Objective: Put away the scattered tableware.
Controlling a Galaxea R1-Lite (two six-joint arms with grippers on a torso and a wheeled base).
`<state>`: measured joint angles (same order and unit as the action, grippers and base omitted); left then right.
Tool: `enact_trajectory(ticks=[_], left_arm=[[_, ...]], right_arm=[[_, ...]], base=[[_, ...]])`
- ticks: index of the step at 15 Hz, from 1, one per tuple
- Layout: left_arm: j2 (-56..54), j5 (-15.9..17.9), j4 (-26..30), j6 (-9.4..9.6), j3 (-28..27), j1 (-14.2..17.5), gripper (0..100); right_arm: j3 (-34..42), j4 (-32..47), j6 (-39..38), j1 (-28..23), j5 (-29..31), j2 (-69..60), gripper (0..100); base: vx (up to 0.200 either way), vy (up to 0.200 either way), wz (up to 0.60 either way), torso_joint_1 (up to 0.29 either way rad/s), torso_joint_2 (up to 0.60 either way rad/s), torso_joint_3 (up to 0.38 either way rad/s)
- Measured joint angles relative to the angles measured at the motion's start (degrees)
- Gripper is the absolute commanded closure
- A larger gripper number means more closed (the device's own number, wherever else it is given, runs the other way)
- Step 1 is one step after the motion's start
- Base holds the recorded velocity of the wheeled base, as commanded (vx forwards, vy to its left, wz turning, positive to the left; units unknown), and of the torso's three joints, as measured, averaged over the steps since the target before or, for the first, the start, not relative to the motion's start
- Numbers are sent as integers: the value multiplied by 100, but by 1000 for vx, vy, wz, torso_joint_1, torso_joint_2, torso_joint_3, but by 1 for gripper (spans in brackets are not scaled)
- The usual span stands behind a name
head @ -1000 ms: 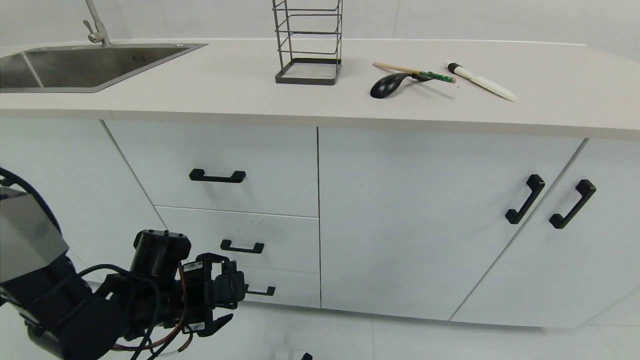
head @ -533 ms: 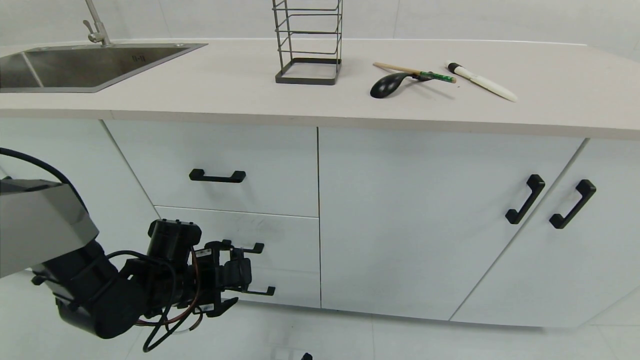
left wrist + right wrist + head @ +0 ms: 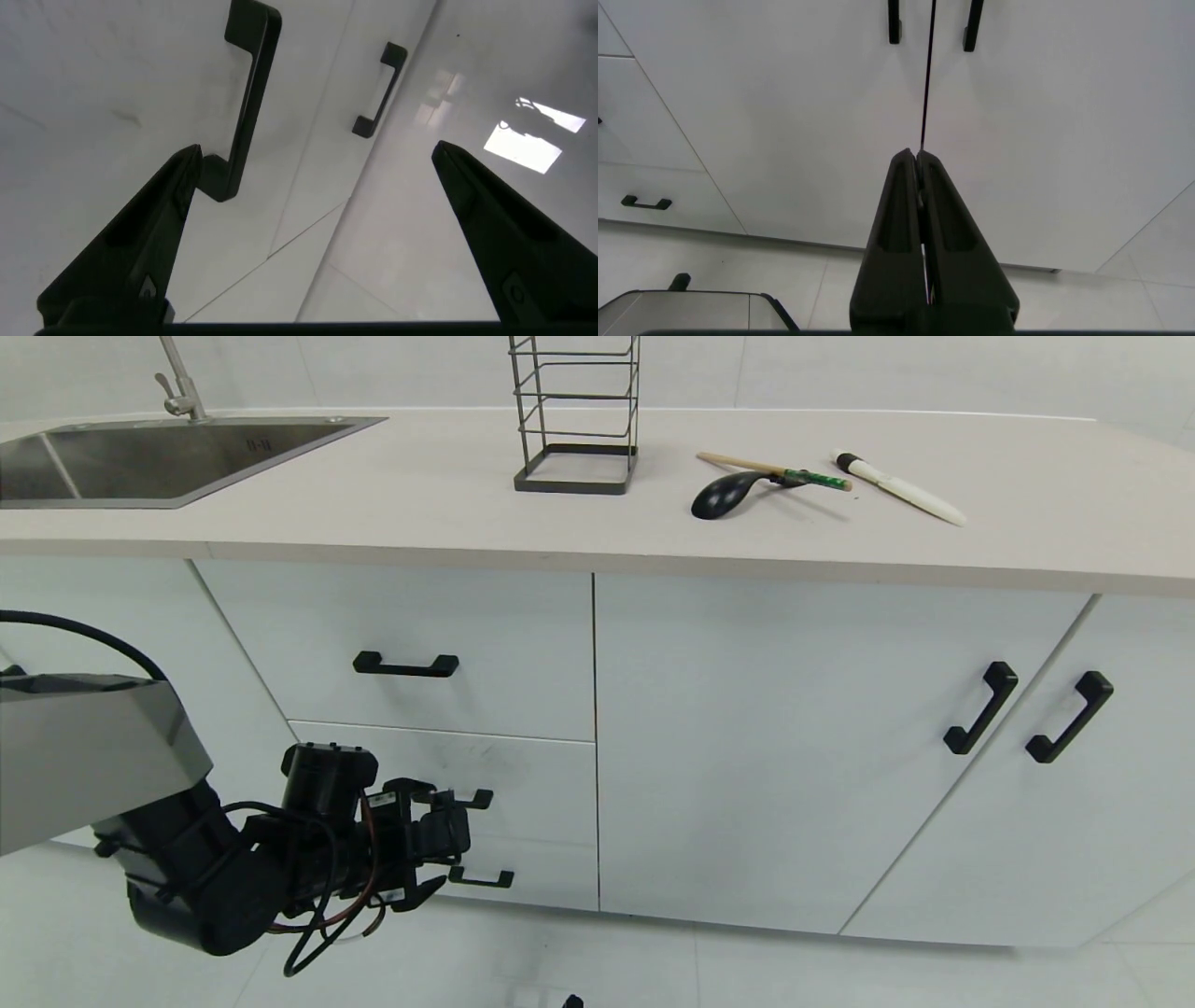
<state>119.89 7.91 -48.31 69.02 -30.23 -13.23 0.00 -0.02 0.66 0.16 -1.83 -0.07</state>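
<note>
Head view: a pale counter [image 3: 373, 513] carries a steel sink [image 3: 140, 467] at the left and an upright wire rack [image 3: 576, 420] near the middle. To the right of the rack, apart from it, a black spoon [image 3: 724, 495] lies on the counter with wooden chopsticks [image 3: 775, 471] across its handle. A white utensil with a black end [image 3: 898, 488] lies just beyond. Low down, the left claw [image 3: 443, 845] hangs before the drawers, between the middle handle [image 3: 462, 796] and the bottom handle [image 3: 481, 877].

Left wrist view: the left claw [image 3: 316, 154] is spread wide, holding nothing, close to a drawer handle [image 3: 245, 103].

Right wrist view: the right claw [image 3: 918, 163] has its fingers pressed together, holding nothing, facing white cabinet doors [image 3: 1046, 112].
</note>
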Motion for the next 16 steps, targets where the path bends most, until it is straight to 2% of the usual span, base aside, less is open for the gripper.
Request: enact_trajectory(ticks=[13,16], left_arm=[[666,54,6,4,-660,9,0],[847,57,-134,4,-711,-24,0]], right_arm=[[0,0,-1,0,0,2,100],[0,2,0,0,0,2,100]], base=[[0,0,0,0,0,0],[0,0,0,0,0,0]])
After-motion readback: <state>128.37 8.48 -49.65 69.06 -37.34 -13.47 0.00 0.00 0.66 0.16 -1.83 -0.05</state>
